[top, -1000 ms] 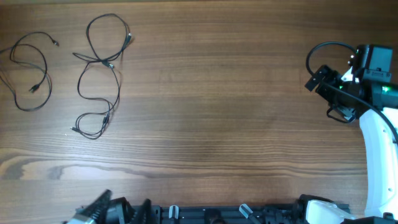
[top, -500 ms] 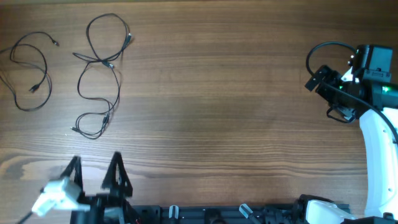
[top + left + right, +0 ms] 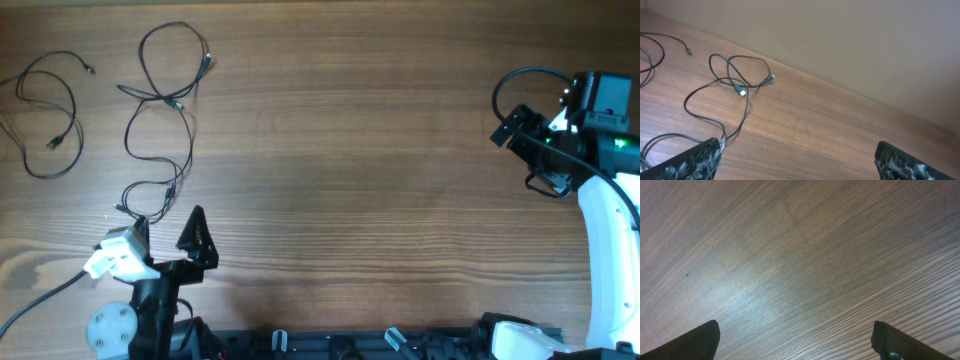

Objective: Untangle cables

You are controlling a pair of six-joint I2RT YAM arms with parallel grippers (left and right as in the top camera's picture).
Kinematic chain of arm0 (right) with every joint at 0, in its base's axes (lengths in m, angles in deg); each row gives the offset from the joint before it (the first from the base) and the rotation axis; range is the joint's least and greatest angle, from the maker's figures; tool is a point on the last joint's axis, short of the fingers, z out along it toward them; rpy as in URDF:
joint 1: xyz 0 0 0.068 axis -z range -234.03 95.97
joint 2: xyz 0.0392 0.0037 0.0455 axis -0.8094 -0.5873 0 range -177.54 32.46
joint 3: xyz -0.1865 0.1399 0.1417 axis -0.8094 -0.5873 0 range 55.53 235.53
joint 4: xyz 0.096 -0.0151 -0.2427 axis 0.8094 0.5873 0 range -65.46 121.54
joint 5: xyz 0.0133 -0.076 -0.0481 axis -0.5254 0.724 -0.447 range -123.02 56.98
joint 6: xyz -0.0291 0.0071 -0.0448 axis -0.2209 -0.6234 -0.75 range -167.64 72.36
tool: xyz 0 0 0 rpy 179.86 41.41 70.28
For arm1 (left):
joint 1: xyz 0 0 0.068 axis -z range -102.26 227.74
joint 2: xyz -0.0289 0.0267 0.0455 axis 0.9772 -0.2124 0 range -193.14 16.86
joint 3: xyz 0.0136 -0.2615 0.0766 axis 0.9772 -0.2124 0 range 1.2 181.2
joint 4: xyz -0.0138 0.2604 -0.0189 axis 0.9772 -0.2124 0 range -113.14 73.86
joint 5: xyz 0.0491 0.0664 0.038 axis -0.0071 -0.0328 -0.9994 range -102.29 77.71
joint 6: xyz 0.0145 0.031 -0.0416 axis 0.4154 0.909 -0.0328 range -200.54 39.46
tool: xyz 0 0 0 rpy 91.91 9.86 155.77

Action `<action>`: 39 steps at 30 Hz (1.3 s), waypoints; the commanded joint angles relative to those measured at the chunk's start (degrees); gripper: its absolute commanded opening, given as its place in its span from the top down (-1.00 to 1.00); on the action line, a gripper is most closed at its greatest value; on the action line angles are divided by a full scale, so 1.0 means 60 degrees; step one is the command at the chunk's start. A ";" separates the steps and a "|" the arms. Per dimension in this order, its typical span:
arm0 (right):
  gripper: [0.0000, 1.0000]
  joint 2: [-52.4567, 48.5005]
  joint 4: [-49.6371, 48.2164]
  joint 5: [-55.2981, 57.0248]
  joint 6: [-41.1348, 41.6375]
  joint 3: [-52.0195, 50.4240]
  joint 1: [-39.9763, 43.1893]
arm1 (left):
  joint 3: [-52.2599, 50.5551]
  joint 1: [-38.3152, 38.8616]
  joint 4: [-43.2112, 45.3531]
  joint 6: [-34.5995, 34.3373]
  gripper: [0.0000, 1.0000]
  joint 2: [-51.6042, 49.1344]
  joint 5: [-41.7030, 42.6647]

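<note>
Thin black cables lie at the table's far left. One tangled run (image 3: 165, 98) loops from the back edge down toward the front, crossing itself near two small plugs; the left wrist view shows this crossing (image 3: 740, 90). A separate loose cable (image 3: 52, 142) lies further left, apart from it. My left gripper (image 3: 167, 236) hovers open just in front of the tangled run's lower loop, and the cord passes by its left fingertip (image 3: 705, 152). Nothing is between its fingers. My right gripper (image 3: 522, 152) is open at the far right over bare wood (image 3: 800, 255).
The wooden table (image 3: 350, 150) stretches bare between the two arms. A thick black wire (image 3: 520, 75) arcs off the right arm. The arms' mounts run along the front edge (image 3: 400, 345).
My left arm has come up from the front edge and moved toward the lower loop of the tangled cable, jaws open throughout. The right arm and the cables have not moved.
</note>
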 commanded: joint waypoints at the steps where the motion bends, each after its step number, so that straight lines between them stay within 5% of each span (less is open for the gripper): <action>1: -0.99 0.0138 -0.0025 -0.0073 -0.0106 0.0080 0.0022 | -0.0619 0.0047 0.0576 -0.0044 -1.00 0.0062 -0.0157; 14: -0.99 0.0138 -0.0025 -0.0073 -0.0106 0.0080 0.0022 | -0.2670 0.0047 0.3195 -0.0011 -1.00 0.0062 -0.0229; 39: -0.99 0.0138 -0.0025 -0.0073 -0.0102 0.0080 0.0022 | -0.3861 0.0047 0.4178 0.0055 -1.00 0.0051 -0.0725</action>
